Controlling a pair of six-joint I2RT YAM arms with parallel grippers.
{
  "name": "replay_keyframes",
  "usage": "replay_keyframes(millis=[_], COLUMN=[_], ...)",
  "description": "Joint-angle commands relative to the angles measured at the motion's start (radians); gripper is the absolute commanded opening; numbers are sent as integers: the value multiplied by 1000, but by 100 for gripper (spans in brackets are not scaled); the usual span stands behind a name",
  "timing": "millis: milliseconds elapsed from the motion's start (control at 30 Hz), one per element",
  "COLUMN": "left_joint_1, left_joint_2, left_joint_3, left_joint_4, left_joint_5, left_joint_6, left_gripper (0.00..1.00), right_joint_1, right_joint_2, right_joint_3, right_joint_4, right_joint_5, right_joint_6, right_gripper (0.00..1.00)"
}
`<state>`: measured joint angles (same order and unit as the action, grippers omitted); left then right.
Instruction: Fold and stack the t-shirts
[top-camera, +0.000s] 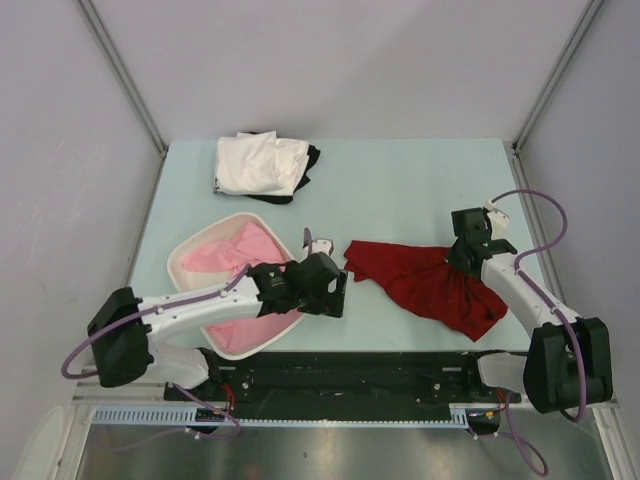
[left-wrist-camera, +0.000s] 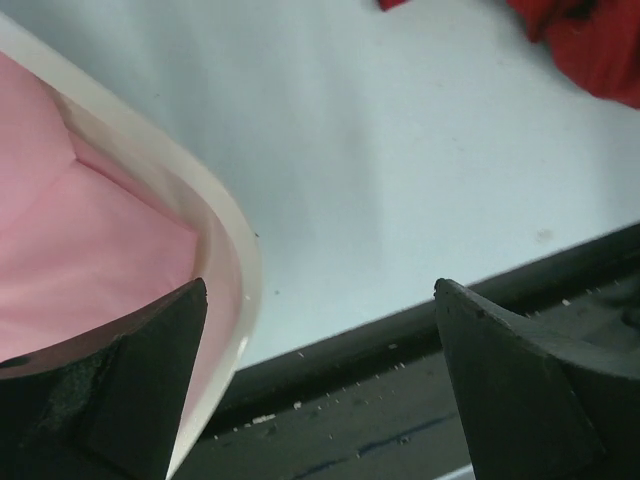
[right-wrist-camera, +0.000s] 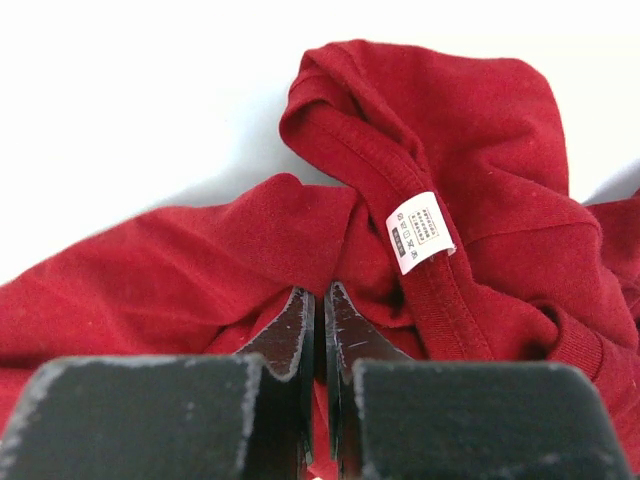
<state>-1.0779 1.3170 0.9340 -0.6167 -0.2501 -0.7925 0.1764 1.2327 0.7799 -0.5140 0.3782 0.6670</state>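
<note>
Right side first: the right gripper (right-wrist-camera: 320, 300) has its two fingers squeezed nearly together on a fold of the dark red t-shirt (right-wrist-camera: 190, 270), pinching the cloth close to the collar. The wrist camera shows the ribbed neckline curling over just beside the fingers, with the little white care label (right-wrist-camera: 420, 232) sewn onto it. From the top camera, the red shirt lies crumpled on the pale table (top-camera: 400, 190), right of centre and close to the near edge, with one end bunched under the right arm's wrist and the other end stretched out towards the middle. My left gripper (left-wrist-camera: 320, 290) is spread wide with nothing between the fingers. One finger hangs over the corner of the white plastic basket (top-camera: 180, 262), the other over the dark rail along the table's near edge. The pink t-shirt (top-camera: 225, 255) is piled in that basket. Over at the far left of the table there's a folded white t-shirt (top-camera: 255, 162) lying on top of a black t-shirt (top-camera: 310, 158), which only peeks out along the right side and near edge.
</note>
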Motion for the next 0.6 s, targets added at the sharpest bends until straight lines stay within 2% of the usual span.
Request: replay_keyframes(millis=[0,133,233,300,367,567], left_joint_1=[42,84,145,200,251,279], left_joint_2=[76,131,122,108,93,50], left_joint_3=[31,0,-43,-70,-77,26], left_joint_4=[44,49,74,83,55,-167], left_joint_5=[12,21,46,70,87,74], left_joint_6=[30,12,4,18,42,175], left_gripper=[100,98,86,50,1,0], right_joint_1=[2,24,41,52,64,89], right_joint_2=[11,13,10,10,7,-6], right_joint_3=[27,24,24,21,21,21], right_joint_4=[-23,-21,-18,-15,-11,3], right_joint_5=[-55,-61,-58,-61,-65,-91], right_joint_6=[-27,-26,-21,-12,-7,17], right_gripper=[0,0,0,0,0,0])
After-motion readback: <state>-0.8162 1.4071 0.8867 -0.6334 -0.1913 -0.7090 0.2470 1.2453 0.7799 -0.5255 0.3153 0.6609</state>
